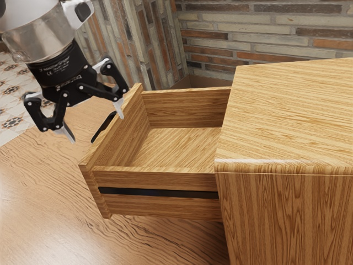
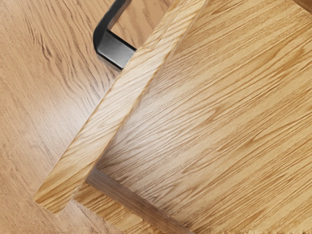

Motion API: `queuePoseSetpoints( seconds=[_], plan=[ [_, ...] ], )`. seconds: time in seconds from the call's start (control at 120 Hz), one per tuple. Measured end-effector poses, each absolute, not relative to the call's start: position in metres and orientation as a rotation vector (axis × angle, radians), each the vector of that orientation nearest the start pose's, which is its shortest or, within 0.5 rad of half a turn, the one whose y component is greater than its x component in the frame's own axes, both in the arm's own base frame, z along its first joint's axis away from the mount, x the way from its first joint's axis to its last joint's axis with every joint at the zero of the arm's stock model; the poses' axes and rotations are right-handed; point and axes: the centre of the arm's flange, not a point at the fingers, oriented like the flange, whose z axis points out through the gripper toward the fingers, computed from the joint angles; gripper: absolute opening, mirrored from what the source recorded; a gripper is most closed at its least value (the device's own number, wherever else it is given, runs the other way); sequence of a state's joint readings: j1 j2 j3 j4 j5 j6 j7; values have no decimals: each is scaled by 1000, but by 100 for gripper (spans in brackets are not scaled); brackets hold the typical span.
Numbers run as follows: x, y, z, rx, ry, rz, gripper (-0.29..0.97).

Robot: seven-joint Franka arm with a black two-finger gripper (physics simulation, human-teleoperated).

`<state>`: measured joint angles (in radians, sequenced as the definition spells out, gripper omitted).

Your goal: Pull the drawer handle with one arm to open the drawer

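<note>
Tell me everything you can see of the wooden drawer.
The light wooden drawer stands pulled far out of the matching wooden cabinet, toward the exterior view's left. Its top is open and its visible inside holds nothing. A dark groove runs along its side wall. A black bar handle sits on its front panel. The open black tool hovers beside that panel, gripping nothing.

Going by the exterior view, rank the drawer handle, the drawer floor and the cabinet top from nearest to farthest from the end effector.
1. drawer handle: black bar right by the end effector.
2. drawer floor: further toward the exterior view's right.
3. cabinet top: exterior view's far right.
</note>
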<state>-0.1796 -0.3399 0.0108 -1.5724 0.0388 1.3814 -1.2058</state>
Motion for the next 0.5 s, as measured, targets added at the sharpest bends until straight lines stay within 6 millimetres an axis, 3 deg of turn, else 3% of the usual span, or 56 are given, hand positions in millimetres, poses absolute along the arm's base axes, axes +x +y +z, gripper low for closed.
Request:
queuePoseSetpoints(
  seconds=[0.167, 0.5],
  plan=[
    [394, -84, 770, -2723, -1677, -211, 67],
    [394, -90, 761, -2604, -1834, -181, 68]
  ],
)
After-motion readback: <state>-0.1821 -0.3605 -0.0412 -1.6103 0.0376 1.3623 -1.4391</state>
